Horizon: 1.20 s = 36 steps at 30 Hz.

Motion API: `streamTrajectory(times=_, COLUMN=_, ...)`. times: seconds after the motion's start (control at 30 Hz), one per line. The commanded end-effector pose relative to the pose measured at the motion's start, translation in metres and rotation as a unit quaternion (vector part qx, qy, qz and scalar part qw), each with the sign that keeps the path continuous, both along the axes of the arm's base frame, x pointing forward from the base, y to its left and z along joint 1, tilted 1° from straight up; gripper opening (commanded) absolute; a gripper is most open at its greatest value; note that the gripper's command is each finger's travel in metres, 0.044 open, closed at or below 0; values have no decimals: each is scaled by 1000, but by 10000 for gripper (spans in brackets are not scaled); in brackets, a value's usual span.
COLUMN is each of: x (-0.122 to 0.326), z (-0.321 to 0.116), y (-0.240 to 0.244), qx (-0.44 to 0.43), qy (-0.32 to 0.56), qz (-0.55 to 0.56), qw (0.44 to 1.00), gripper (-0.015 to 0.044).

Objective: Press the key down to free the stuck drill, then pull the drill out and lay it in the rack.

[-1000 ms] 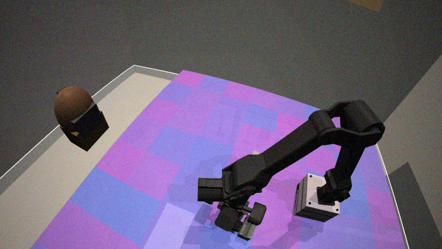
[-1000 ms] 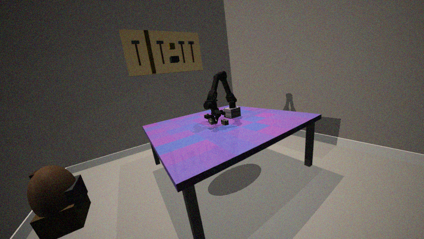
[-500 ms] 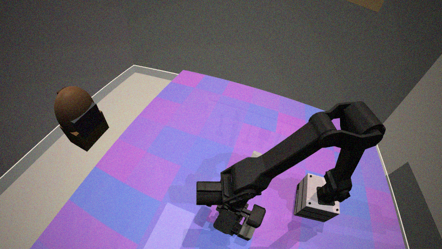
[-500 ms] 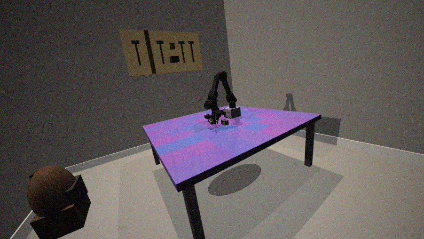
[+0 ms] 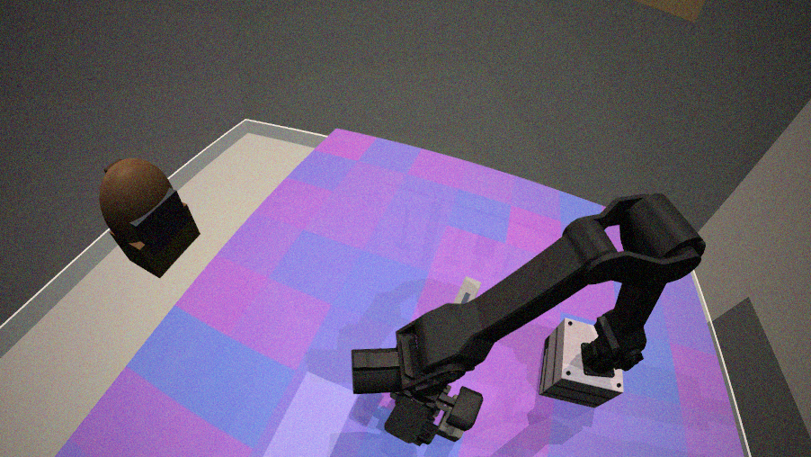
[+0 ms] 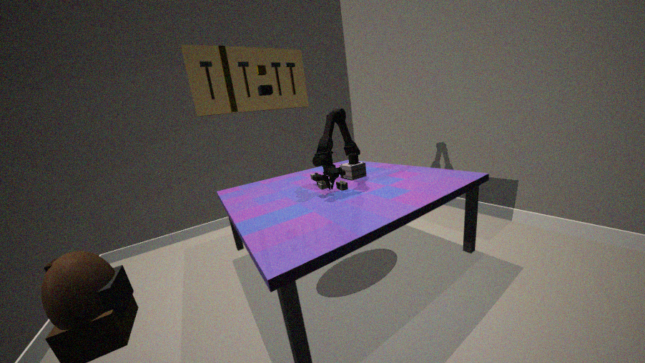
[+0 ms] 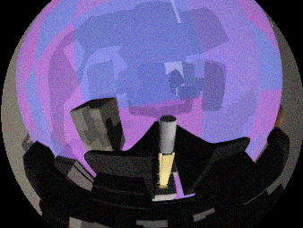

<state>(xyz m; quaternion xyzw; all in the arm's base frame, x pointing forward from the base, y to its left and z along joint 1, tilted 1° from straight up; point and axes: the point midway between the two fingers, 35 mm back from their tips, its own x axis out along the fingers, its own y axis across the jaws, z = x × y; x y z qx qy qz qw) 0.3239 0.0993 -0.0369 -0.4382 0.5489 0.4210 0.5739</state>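
1. Slowly move the big arm (image 5: 528, 289) (image 6: 325, 139), ctr-right of the top frame, w/ no jerks; prob. now on the drill-moving step.
2. Keep the block (image 7: 98, 127), left of ctr in the wrist frame, away from the claw (image 5: 438, 416) (image 6: 330, 184) (image 7: 162, 124), b/c a bump could twist it.
3. Claw is clenched on what looks like the drill (image 7: 168, 135), low ctr, wrist frame. Hold tight, go straight. Key: can't tell where.

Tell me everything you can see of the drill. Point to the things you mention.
The drill (image 7: 168, 136) has a smooth, matte grey cylinder with a darker flat end, then a narrower pale yellow section. It is clamped in the gripper (image 5: 437, 416) (image 6: 330, 184) (image 7: 168, 154). The yellow end meets a small pale block (image 7: 164, 197) in view; whether they touch, I cannot tell.
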Motion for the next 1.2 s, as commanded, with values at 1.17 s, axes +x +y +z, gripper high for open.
streamTrajectory(times=1.17, x=8, z=5, y=35, qx=0, qy=2, qz=-1, qw=1000, gripper=0)
